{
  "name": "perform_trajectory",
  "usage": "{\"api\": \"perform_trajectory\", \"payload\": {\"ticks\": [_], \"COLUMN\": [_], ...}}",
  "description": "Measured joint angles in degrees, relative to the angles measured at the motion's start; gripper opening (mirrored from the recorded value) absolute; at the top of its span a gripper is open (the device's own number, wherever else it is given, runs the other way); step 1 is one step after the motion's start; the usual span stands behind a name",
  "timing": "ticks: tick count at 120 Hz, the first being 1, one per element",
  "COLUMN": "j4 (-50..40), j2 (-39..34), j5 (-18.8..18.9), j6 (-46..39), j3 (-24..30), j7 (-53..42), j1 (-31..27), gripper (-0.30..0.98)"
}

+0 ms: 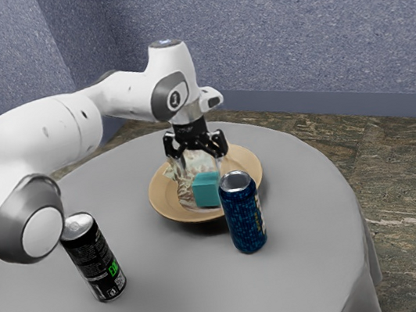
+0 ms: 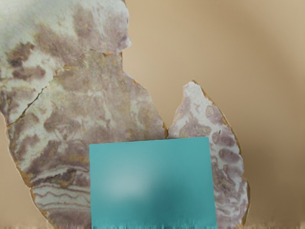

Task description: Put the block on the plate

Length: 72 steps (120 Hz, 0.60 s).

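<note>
Teal block (image 2: 152, 183) nearest the wrist camera, just under the hand, a flat face turned up toward the lens. Clock directions below read off the exterior view, 12 at its far side. Block within the tan plate's (image 1: 165, 205) rim, a little toward 6 o'clock from the middle; cannot tell whether it rests or hangs slightly above. One upright face looks roughly to 6. Shape close to a cube, no clear long axis; part of the upper face cut off in the wrist view.

Black tool (image 1: 197, 154) over the plate, pointing down to 6, block below it. How wide it is set, and whether it grips the block: cannot tell.

Marbled fragments (image 2: 86, 109), cream and purple-brown with ragged edges, spread across the plate behind and beside the block. They take up much of the plate's middle; bare tan surface beyond them.

Blue can (image 1: 243, 215) upright on the grey tabletop (image 1: 312, 266), about 4 o'clock from the block, close by the rim and hiding part of it. Black can (image 1: 95, 261), green lettering, at about 8 o'clock, well apart from the plate.
</note>
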<state>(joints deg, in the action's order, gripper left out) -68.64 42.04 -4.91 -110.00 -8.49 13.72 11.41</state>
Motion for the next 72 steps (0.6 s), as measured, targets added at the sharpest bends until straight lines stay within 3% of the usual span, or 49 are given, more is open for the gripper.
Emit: {"api": "perform_trajectory", "payload": {"ticks": [72], "j4": [-0.3], "j2": [-11.4], "j5": [2.5], "j6": [13.3], "j3": [0.3], "j7": [-2.0], "j1": [2.2], "gripper": [0.69]}}
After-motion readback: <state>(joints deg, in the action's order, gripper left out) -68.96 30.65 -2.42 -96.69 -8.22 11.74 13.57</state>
